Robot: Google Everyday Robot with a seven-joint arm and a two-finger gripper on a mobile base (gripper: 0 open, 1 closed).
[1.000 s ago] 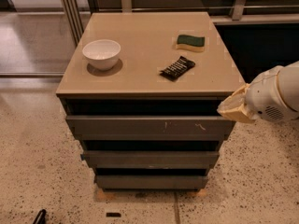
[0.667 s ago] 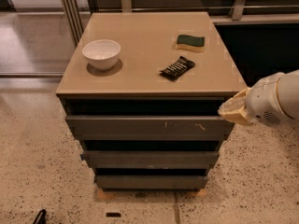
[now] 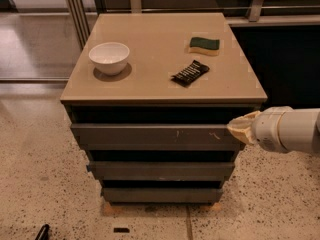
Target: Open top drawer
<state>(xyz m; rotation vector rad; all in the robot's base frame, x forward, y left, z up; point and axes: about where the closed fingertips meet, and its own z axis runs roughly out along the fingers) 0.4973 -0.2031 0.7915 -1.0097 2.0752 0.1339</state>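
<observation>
The top drawer [image 3: 150, 135] is the widest dark grey flat front, just under the tan cabinet top, with pale scratch marks right of centre. It stands out a little in front of the two narrower grey drawers below. My gripper [image 3: 239, 128] comes in from the right on a white arm and sits at the drawer's right end, at the front corner. Its pale tips touch or nearly touch that corner.
On the cabinet top [image 3: 155, 79] stand a white bowl [image 3: 109, 57], a dark snack packet [image 3: 190, 73] and a green and yellow sponge [image 3: 204, 45]. Two narrower drawers [image 3: 160, 170] sit below. Speckled floor lies all around; a glass partition is at the back left.
My arm has drawn slightly down and to the left while the gripper stays at the drawer's right end. The drawer front looks about the same.
</observation>
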